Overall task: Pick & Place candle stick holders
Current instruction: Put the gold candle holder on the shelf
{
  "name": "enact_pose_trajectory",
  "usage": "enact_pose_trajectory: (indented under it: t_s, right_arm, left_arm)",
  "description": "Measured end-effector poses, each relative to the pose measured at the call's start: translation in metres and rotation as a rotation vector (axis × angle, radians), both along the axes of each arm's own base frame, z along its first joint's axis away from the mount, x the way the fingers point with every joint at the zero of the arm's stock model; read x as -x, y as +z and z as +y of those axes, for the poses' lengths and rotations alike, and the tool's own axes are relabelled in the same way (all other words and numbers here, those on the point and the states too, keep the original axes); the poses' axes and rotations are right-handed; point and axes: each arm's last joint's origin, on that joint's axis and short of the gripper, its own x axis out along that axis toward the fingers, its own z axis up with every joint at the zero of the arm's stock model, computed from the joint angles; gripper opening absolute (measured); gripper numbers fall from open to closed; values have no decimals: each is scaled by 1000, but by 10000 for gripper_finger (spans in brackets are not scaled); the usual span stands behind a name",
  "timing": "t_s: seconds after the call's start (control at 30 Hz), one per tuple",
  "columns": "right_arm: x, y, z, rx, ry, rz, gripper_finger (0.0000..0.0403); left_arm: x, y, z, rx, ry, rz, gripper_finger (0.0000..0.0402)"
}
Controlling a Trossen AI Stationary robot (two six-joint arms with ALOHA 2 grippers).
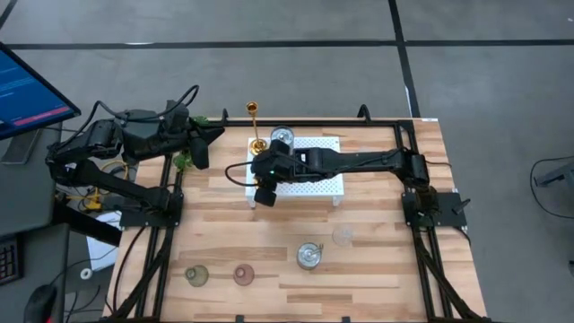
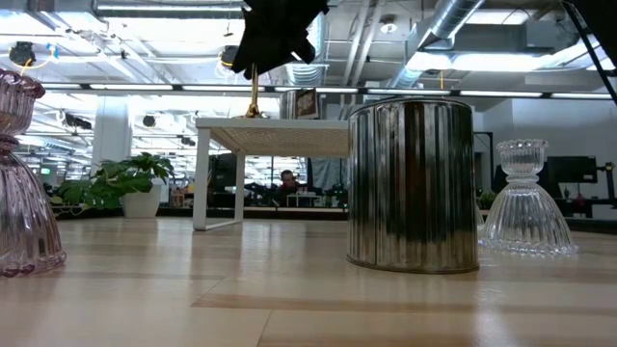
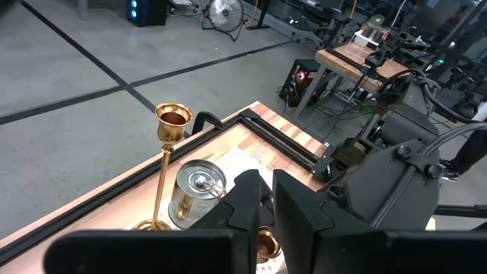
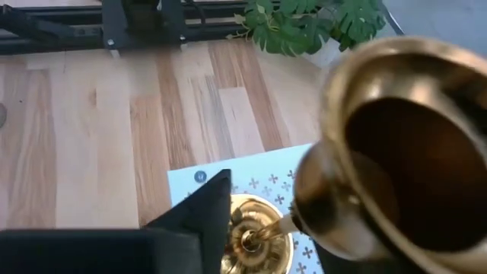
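Both arms are matte black, boxy at the joints, with loose black cables looping along the left arm [image 1: 126,144].

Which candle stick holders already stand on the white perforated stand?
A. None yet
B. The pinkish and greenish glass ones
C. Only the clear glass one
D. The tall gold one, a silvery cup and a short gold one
D: in the high view the tall gold holder and a silvery cup stand on the white stand; the right wrist view shows a short gold holder there too.
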Motion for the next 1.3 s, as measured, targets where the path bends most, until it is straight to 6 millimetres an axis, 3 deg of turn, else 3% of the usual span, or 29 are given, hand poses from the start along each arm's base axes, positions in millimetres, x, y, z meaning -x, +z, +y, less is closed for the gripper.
enact_pose_trajectory:
  t_s: [0.3,0.5,0.7,0.97,1.07,1.13,1.2,1.3]
  right_arm:
    - [0,0,-6,6,-7,-3,226]
    - [12,24,-2,28,5,-37,230]
    - [22,32,-3,41,2,-13,239]
    - [55,58,6,104,-25,62,240]
    - [83,78,29,117,-37,65,224]
    - [94,81,49,107,-19,37,195]
    - [94,68,68,91,21,-6,145]
    - [88,28,81,64,49,-47,45]
  left_arm:
    - [0,0,0,0,0,0,37]
    - [0,0,0,-1,0,0,37]
    - [0,0,0,-7,-1,3,37]
    - [0,0,0,-7,-1,3,37]
    - [0,0,0,-7,-1,3,37]
    - [1,0,0,-7,-1,1,37]
    - [1,0,0,-7,-1,1,37]
    - [1,0,0,-7,-1,1,37]
